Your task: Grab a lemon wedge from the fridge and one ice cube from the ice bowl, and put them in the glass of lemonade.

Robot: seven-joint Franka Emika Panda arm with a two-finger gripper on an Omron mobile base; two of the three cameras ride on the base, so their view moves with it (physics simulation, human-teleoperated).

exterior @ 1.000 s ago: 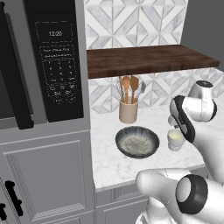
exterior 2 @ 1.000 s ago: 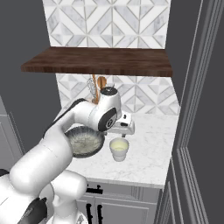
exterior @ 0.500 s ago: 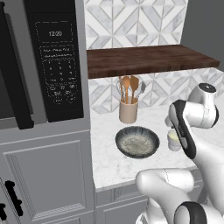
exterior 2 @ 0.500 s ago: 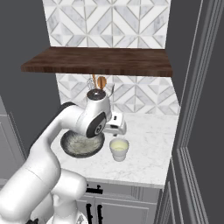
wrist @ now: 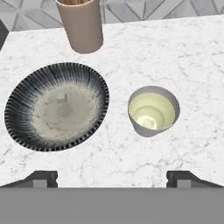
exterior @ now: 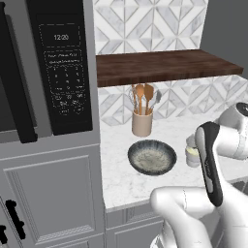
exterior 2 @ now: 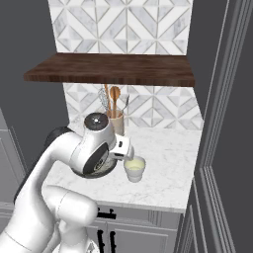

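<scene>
While I hover over the bench (wrist: 188, 52), step: ice pickup, I judge.
Bowl (wrist: 57, 112): left of glass, one cube inside.
Glass (wrist: 153, 110): just beside bowl.
Tool (wrist: 112, 178): spread, empty.
Next: I shift left, descend onto cube.

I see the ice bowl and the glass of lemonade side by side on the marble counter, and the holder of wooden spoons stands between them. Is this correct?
Not quite. The holder of wooden spoons does not stand between them; it stands behind the ice bowl, toward the tiled wall. The ice bowl and the glass of lemonade do sit side by side on the marble counter, with bare counter between. The hand view shows this.
</scene>
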